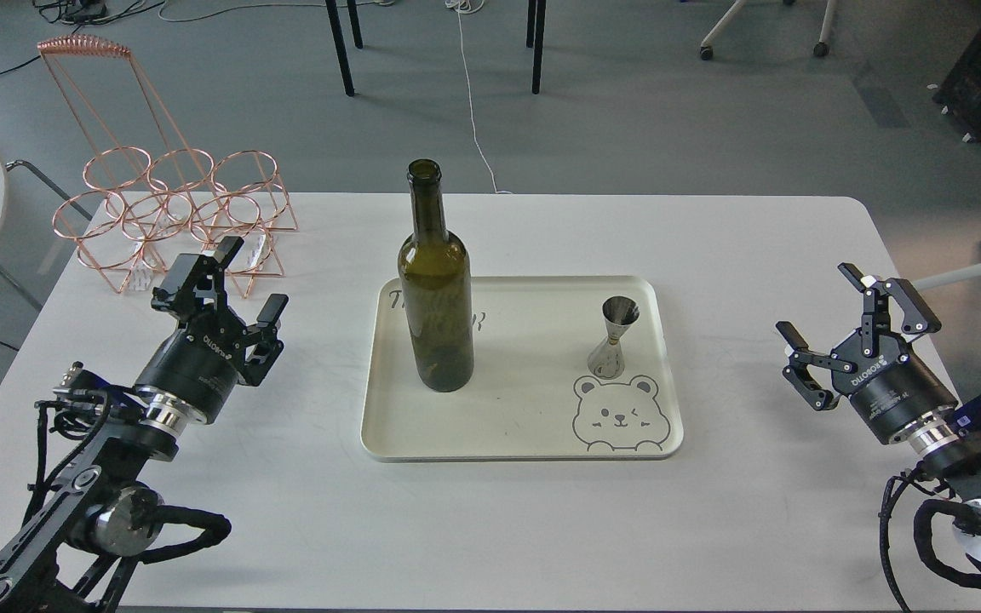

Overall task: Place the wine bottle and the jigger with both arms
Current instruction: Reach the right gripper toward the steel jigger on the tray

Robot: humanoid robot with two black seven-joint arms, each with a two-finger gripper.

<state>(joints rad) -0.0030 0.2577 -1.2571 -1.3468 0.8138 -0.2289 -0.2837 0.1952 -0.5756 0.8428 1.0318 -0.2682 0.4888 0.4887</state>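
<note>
The dark olive-green wine bottle (434,289) stands upright on the left part of a cream tray (507,426) in the middle of the white table. The small steel jigger (616,338) stands upright on the tray's right part, just above a printed bear face. My left gripper (250,274) hovers over the table well left of the tray, open and empty. Far right of the tray, my right gripper (814,305) is open too, holding nothing. Neither gripper touches the bottle or the jigger.
A copper wire bottle rack (175,217) stands at the table's back left corner, just behind my left gripper. The white table (737,247) has rounded corners. Chair and table legs stand on the grey floor beyond its far edge.
</note>
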